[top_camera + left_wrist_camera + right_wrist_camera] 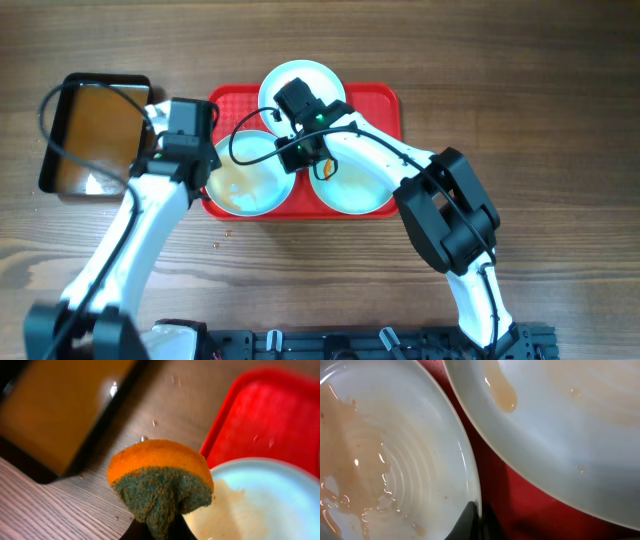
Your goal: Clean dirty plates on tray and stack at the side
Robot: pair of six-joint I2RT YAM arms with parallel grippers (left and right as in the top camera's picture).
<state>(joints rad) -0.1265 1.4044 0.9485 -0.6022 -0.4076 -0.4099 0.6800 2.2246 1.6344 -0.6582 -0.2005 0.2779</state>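
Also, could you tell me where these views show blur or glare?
Overhead: fairly sharp except for the blurred left arm, evenly lit, with a pale reflection in the pan. Left wrist: sponge fairly sharp, pan and tray blurred behind. Right wrist: very close, soft, small glints on the wet left-hand plate.

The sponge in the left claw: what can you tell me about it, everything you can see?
The sponge has two layers: smooth orange foam and a rough dark green scouring side. It is bent into a dome, pinched from below by the left claw; nothing else seems to touch it. It hangs above the wooden table, between the black pan of brownish water and the red tray, beside the rim of a smeared plate.
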